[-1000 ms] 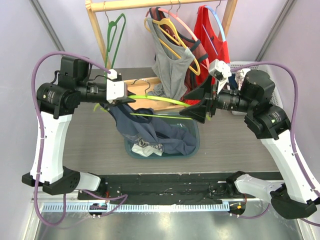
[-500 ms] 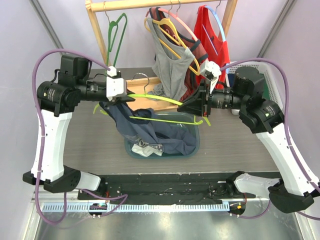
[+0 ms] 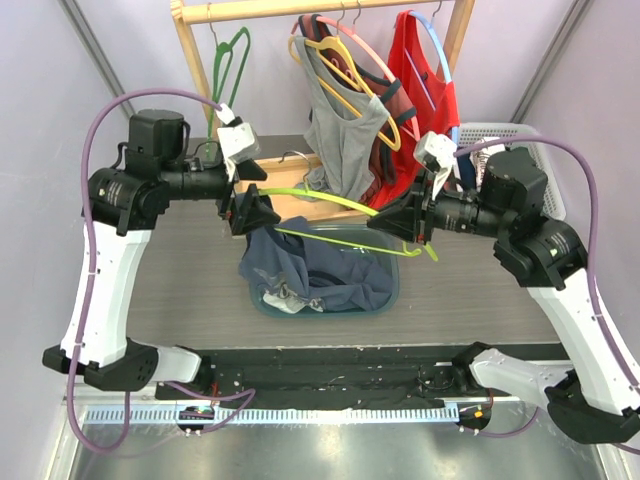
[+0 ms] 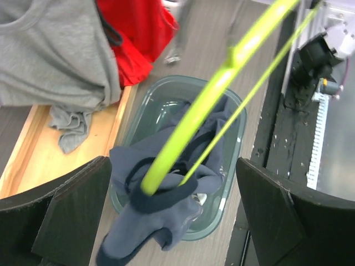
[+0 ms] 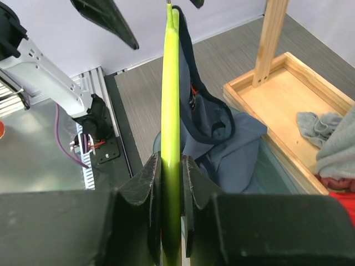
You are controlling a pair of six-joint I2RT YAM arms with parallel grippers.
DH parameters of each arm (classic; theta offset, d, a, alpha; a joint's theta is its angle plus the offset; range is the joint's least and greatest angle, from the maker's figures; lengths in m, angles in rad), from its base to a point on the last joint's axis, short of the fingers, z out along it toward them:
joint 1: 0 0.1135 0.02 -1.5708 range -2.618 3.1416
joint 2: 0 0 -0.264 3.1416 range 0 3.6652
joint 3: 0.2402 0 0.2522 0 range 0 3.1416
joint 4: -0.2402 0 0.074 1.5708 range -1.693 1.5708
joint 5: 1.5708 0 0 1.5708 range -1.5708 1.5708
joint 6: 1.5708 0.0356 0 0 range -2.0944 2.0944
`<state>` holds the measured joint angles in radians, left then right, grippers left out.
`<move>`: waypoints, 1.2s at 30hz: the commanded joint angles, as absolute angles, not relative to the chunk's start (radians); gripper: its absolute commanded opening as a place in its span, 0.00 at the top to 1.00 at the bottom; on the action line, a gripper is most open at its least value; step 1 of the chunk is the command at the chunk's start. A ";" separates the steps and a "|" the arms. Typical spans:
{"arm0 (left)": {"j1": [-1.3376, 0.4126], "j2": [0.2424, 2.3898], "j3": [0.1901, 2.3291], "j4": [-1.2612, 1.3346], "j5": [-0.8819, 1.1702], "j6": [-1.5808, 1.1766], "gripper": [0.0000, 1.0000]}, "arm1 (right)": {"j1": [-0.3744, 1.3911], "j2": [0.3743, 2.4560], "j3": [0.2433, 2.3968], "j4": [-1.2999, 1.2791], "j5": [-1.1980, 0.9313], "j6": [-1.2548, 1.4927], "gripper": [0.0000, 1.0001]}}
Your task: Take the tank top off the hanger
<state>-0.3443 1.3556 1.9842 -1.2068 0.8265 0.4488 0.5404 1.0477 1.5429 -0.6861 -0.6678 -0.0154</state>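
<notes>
1. Top view: the left jaws stand spread wide, grasping nothing, just beside 1 end of the lime-green plastic hanger [image 3: 320, 197]. The right jaws are clenched on its other end. The navy-blue fabric tank top [image 3: 300, 265] hangs from the hanger into the teal translucent plastic tub [image 3: 392, 290] on the grey worktop [image 3: 180, 280].
2. Left wrist view: 1 strap loops the hanger's corner, and the rest droops over the tub's rim.
3. Right wrist view: the right jaws pinch the hanger's bar, and the strap hangs at its far end.
</notes>
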 commanded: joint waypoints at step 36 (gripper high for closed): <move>-0.342 1.233 1.789 -0.881 0.552 0.009 0.49 | 0.543 0.851 1.595 -0.678 -0.477 0.020 0.98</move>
